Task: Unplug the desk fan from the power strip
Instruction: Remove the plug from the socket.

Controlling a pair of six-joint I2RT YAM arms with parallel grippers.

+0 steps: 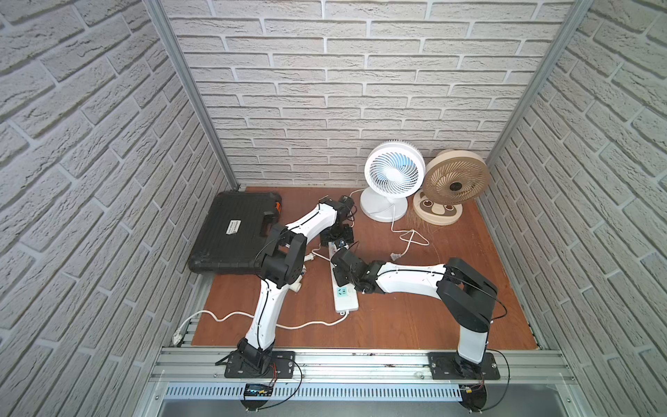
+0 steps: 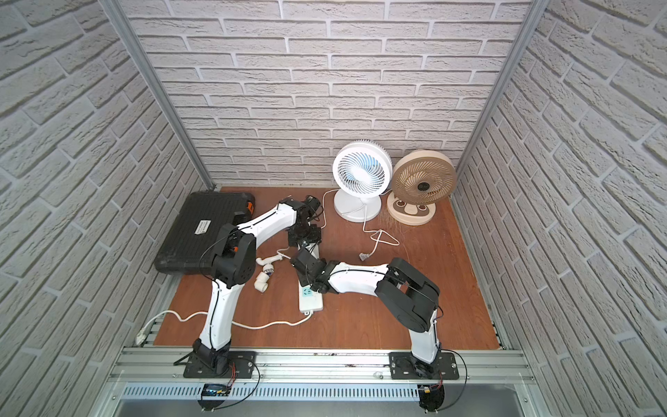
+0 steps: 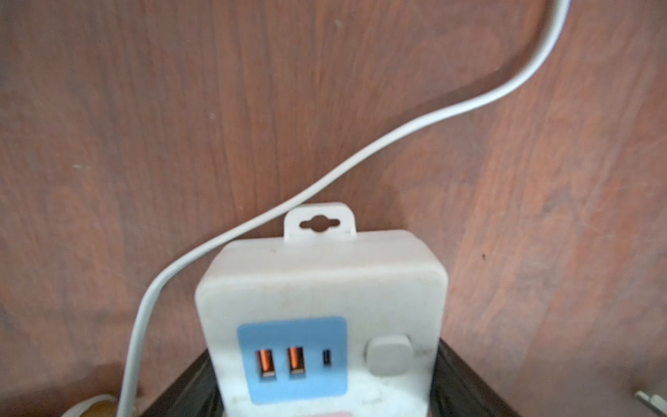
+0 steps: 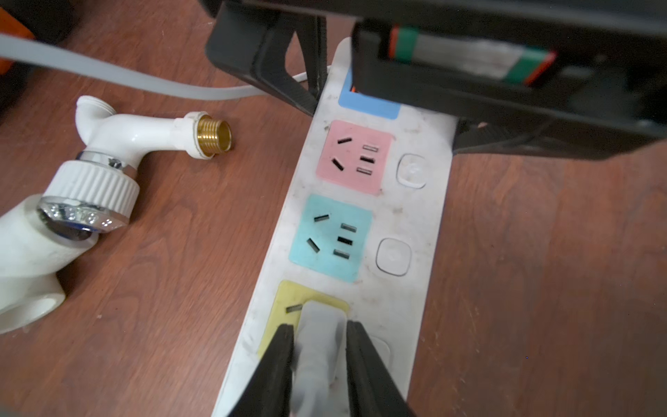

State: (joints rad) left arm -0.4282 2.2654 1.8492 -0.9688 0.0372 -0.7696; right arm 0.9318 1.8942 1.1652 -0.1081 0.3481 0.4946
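One plug (image 4: 321, 361) on power strip (image 4: 397, 216) inside right end effector (image 4: 319, 325)

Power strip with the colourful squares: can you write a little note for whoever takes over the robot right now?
Left pincer: shut on the blue-panel end of the long white power strip with pastel socket panels, holding it in place.
Right pincer: shut on the white plug, which stands in the yellow socket panel.
Done: strip braced, plug gripped.
Left to do: the plug is not yet out. Pull it straight up from the socket, probably keeping the strip held, then let go of both.
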